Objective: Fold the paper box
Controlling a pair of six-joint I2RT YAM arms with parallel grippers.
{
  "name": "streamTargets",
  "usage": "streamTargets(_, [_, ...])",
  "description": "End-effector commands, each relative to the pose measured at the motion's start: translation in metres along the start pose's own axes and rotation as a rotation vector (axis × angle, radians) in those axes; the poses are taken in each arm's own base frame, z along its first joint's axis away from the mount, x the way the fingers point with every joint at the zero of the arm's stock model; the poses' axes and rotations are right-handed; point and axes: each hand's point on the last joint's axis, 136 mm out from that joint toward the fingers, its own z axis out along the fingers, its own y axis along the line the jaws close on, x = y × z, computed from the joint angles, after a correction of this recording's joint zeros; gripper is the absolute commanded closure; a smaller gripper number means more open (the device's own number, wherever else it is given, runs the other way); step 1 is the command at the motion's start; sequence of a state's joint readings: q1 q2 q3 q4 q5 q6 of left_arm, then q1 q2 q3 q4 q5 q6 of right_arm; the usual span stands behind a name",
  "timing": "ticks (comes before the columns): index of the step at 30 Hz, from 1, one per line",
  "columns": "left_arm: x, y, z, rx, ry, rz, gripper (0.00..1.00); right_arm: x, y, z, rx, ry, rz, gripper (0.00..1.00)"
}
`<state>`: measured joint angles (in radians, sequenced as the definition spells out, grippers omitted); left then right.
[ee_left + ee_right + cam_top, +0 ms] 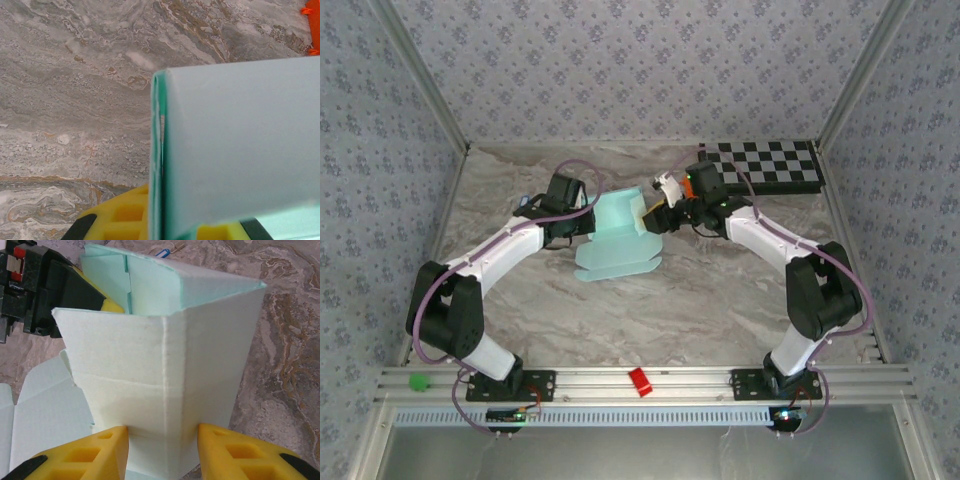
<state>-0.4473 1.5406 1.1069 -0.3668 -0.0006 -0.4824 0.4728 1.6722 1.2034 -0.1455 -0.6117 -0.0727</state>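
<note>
Mid-fold: the paper box [620, 235] stands half-raised at the middle of the surface [700, 310]. The left claw [582, 222], at its 9 o'clock, is pressed together, pinching one wall. The right claw [162, 450], at 2 o'clock, straddles a corner, half-spread; I cannot tell if it squeezes. Next, I'd guess, the walls need squaring and the loose flaps tucking.

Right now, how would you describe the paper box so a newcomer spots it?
On the marbled table, look to the middle, where the left gripper and right gripper meet. The paper box is the pale aqua card between them, partly raised with flaps lying flat, unlike the black-and-white checkered board at the far right.
</note>
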Motion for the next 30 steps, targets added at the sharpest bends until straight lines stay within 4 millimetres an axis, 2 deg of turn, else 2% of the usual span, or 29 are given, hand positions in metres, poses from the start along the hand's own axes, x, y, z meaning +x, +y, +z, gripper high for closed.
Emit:
streamTargets(1, [-0.004,-0.011,-0.003,0.042,-0.005,0.006,1.0,-0.001,0.003,0.006,-0.024,0.015,-0.012,0.57])
streamTargets(13, [-0.005,-0.013,-0.005,0.052,-0.004,-0.001,1.0,0.007,-0.017,0.025,0.12,0.067,-0.017,0.57])
streamTargets(22, [-0.005,-0.014,-0.006,0.055,-0.004,-0.003,1.0,0.005,-0.015,0.035,0.126,0.084,-0.017,0.56])
streamTargets(30, [-0.005,-0.014,-0.005,0.056,-0.003,-0.003,1.0,0.004,-0.027,0.04,0.194,0.089,0.007,0.52])
